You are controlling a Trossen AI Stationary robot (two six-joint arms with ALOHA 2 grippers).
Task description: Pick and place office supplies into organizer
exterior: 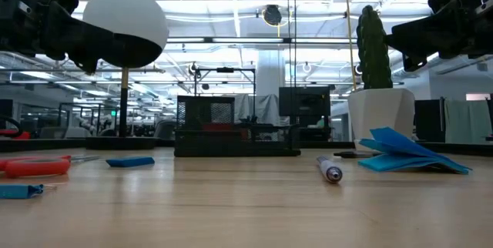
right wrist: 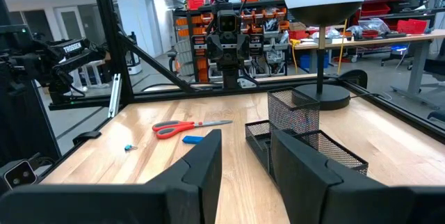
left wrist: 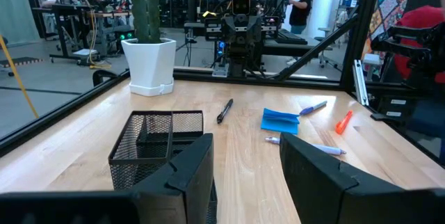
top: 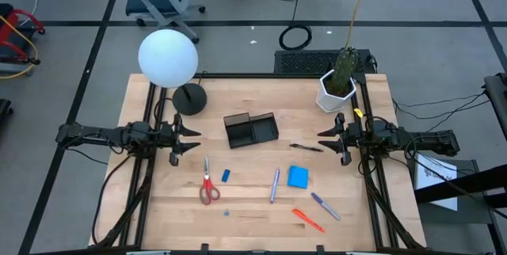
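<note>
The organizer (top: 251, 129), a low black mesh tray, stands at the table's middle, toward the far edge. The office supplies lie flat on the wood nearer the front edge. They are red-handled scissors (top: 208, 189), a small blue eraser (top: 226, 175), a blue notepad (top: 298, 176), a black pen (top: 306, 147), a grey-purple pen (top: 275, 184), a purple marker (top: 325, 206) and an orange marker (top: 308, 220). My left gripper (top: 192, 139) hovers level at the left side, open (left wrist: 247, 175), facing the organizer. My right gripper (top: 322, 138) hovers level at the right side, open (right wrist: 245, 175). Both hold nothing.
A lamp with a white globe (top: 168, 57) and a round black base (top: 189, 99) stands at the far left. A white hexagonal pot with a cactus (top: 337, 89) stands at the far right. A tiny blue scrap (top: 226, 212) lies near the scissors. A person (left wrist: 302, 8) stands in the room beyond.
</note>
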